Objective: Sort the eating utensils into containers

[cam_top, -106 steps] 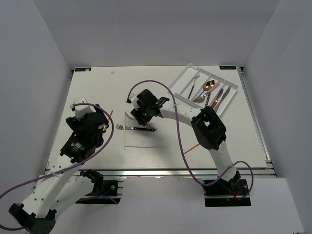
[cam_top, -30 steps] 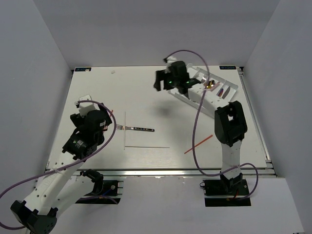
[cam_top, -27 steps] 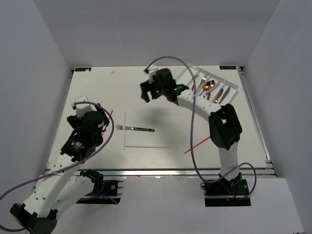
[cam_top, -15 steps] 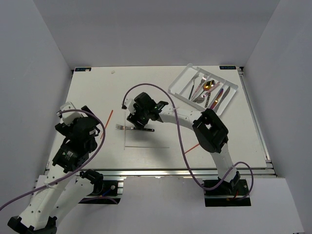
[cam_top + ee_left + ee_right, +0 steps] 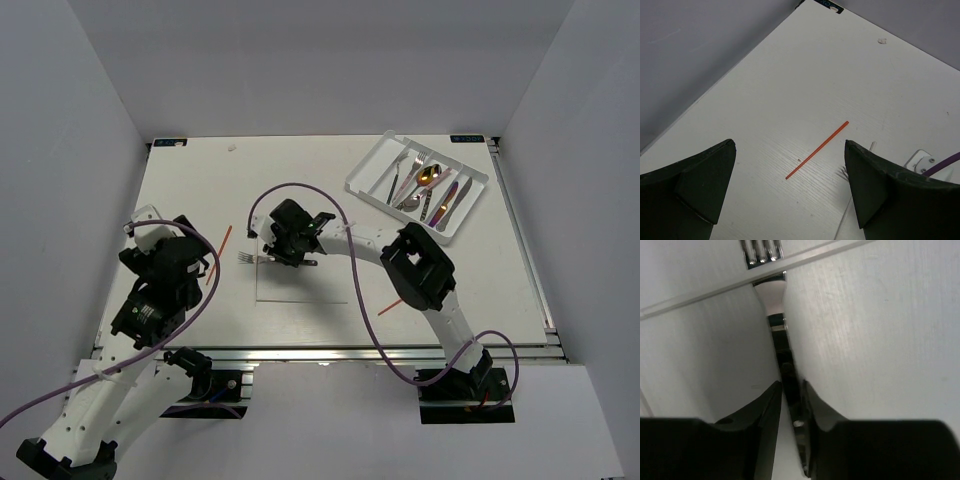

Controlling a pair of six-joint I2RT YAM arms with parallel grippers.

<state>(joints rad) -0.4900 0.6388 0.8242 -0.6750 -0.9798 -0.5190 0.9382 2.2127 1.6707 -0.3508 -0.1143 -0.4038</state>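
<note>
A dark-handled fork [image 5: 250, 260] lies on the table; in the right wrist view its tines [image 5: 761, 252] cross a pale chopstick [image 5: 715, 290]. My right gripper [image 5: 291, 252] is down on it, its fingers [image 5: 771, 397] shut on the fork's handle [image 5: 786, 362]. The white tray [image 5: 372, 170] at the back right holds several spoons, forks and knives [image 5: 428, 186]. My left gripper [image 5: 790, 200] hovers open and empty over the left side of the table. A red chopstick [image 5: 817, 149] lies ahead of it.
A second red chopstick [image 5: 390, 304] lies near the right arm's upper link. Two pale chopsticks [image 5: 300, 301] form an L in front of the fork. Purple cables loop over both arms. Grey walls close in the table on three sides.
My right arm swung from the tray back to the fork, lowered, and closed on its handle. The left arm drew back towards the near left.
</note>
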